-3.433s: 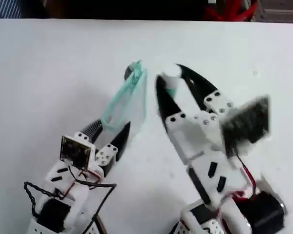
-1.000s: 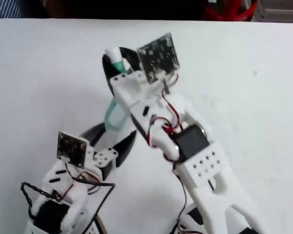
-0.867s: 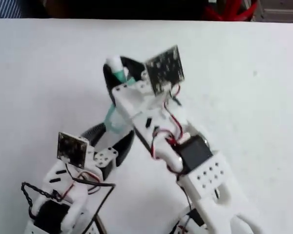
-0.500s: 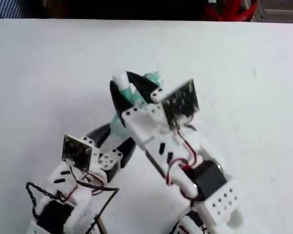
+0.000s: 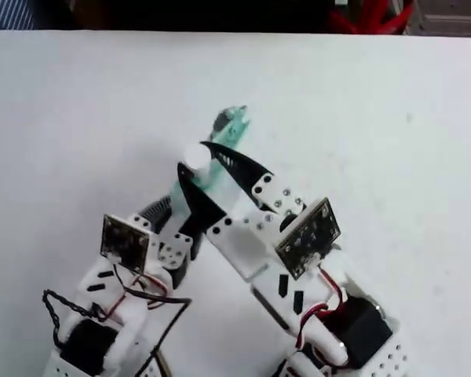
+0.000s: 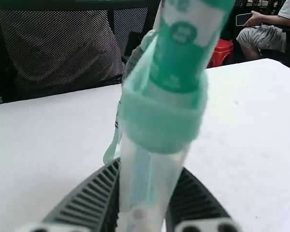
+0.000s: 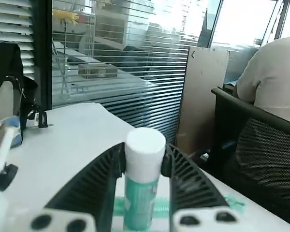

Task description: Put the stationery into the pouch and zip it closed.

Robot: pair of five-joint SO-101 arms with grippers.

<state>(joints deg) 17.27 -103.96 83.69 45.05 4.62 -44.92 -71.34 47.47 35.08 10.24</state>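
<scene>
A translucent pouch (image 5: pixel 220 145) with teal trim stands on edge on the white table, its near end pinched in my left gripper (image 5: pixel 171 216), which is shut on it. In the left wrist view the pouch (image 6: pixel 150 164) rises between the ribbed fingers (image 6: pixel 87 205). Its teal mouth rim wraps the lower end of a green-and-white stick (image 6: pixel 183 43). My right gripper (image 5: pixel 195 157) is shut on that stick just above the pouch. In the right wrist view its white cap (image 7: pixel 144 145) sits between the black fingers (image 7: pixel 94 181).
Both arms crowd the near middle of the table (image 5: pixel 78 102), the right arm's body (image 5: pixel 298 267) lying close beside the left arm (image 5: pixel 118 275). White tabletop stretches to the left, right and far side. Chairs and a red object (image 5: pixel 369 16) lie beyond the far edge.
My right gripper has drawn back toward the near edge with the stick, from beyond the pouch's far end to over its middle. The left gripper kept its hold on the pouch.
</scene>
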